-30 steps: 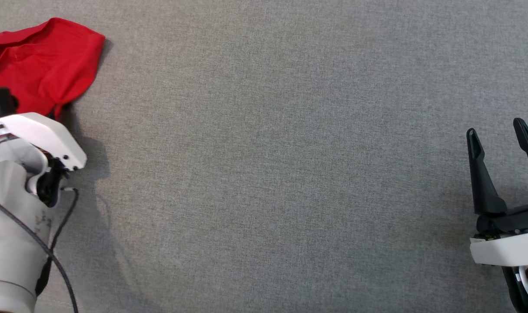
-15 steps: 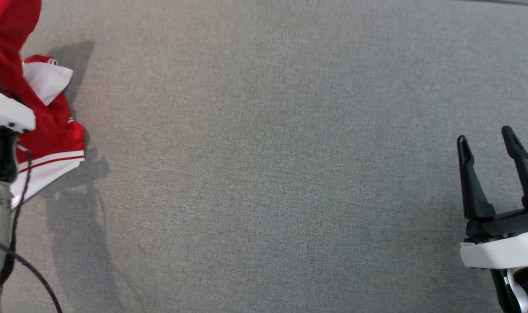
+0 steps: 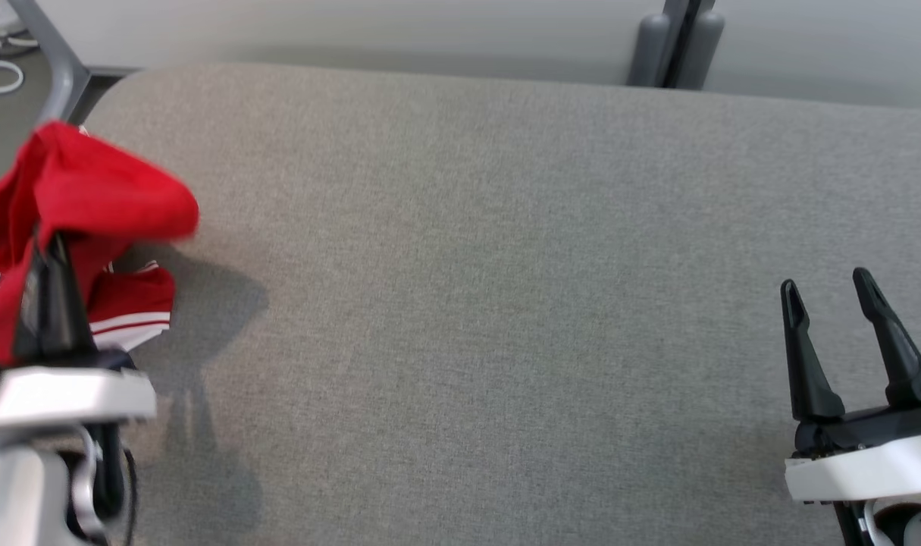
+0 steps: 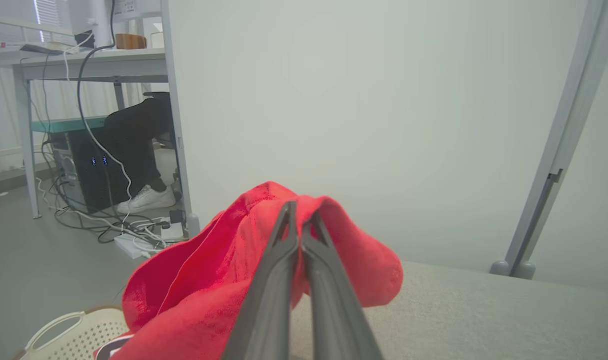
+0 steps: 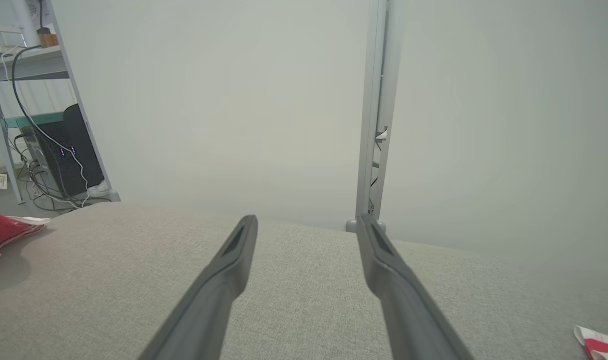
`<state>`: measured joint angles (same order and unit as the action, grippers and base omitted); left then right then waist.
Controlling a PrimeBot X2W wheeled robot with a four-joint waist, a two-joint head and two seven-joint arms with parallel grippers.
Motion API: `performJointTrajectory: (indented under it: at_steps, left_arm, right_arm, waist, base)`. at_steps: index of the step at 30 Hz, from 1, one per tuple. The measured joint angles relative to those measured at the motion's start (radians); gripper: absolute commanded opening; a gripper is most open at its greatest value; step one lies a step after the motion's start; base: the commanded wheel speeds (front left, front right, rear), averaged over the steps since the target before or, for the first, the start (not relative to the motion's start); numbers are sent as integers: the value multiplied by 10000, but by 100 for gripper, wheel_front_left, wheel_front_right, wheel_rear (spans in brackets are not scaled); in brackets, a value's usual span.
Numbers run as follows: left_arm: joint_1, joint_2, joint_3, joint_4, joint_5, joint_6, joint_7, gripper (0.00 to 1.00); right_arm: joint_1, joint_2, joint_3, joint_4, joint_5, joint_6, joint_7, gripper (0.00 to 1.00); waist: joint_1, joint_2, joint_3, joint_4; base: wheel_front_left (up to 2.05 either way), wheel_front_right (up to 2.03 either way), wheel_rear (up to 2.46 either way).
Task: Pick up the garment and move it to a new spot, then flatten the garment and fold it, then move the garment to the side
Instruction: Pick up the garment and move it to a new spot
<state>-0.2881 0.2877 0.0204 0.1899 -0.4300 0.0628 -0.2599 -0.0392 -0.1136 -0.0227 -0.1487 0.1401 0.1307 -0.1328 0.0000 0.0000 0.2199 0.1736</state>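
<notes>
The garment (image 3: 89, 189) is red with white-striped trim and hangs bunched at the left end of the grey padded table (image 3: 468, 265), lifted off the surface. My left gripper (image 3: 48, 246) is shut on a fold of it. In the left wrist view the two fingers meet at the left gripper (image 4: 300, 217), with the garment (image 4: 203, 285) draped over both sides. My right gripper (image 3: 825, 282) stands open low at the right, nothing between its fingers. The right wrist view shows the right gripper (image 5: 308, 222) spread above bare table, and a bit of the garment (image 5: 3, 230) at the left edge.
The table's far edge runs below a pale partition wall with a grey post (image 3: 676, 38). Off the table's left end are a pale perforated basket (image 4: 68, 330), cables, a computer tower and a seated person's foot (image 4: 143, 197). A small red-and-white piece (image 5: 599, 342) lies near my right gripper.
The head camera has tilted up, bringing the table's far edge and the wall into view. My left gripper has shut on the garment and raised it. The right gripper stays open.
</notes>
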Motion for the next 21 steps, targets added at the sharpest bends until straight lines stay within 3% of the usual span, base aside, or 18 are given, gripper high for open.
performJointTrajectory:
  at_steps: [9,17,21]
  left_arm:
    - [2637,-510,-357,-2171,242,543,366,0]
    - [2740,-368,-604,-3166,527,629,543,0]
    - [1867,-213,-924,-3536,640,357,560,0]
  right_arm:
    - [603,351,-27,222,357,0,-132,100]
    - [704,497,88,261,449,0,-184,100]
    - [682,539,121,255,460,0,-215,100]
  waist:
    - [0,0,-917,-283]
    - [0,0,-1120,-713]
    - [0,0,-1004,-1009]
  base:
    - [0,0,0]
    - [0,0,0]
    - [0,0,0]
